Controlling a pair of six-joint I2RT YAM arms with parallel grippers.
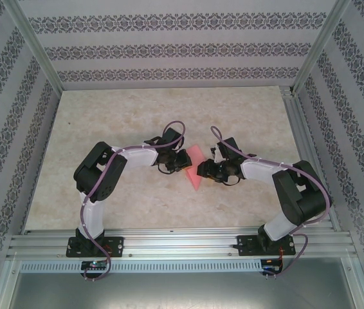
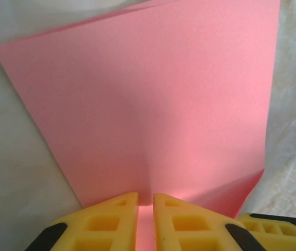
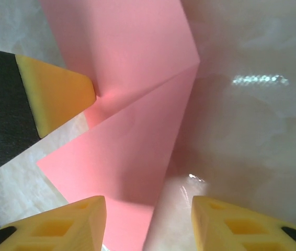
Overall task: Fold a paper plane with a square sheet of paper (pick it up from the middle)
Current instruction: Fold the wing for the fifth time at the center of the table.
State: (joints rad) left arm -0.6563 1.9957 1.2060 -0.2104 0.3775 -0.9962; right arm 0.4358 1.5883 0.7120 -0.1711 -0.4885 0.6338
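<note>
Top view: the paper sheet [image 1: 194, 170] is laid on the table [image 1: 137, 116] between both grippers, with its long axis running away from the bases. The left gripper [image 1: 181, 161] and the right gripper [image 1: 202, 170] are placed about equally near.

Left wrist view: the sheet's near edge is not yet pinched between the almost closed jaws.

Right wrist view: the jaws are spread, and the sheet's edge is straddled, apparently untouched. A diagonal fold, too small to resolve from above, is revealed here.

High rear overview; wrist close-ups sharing paper [image 2: 153, 104]
</note>
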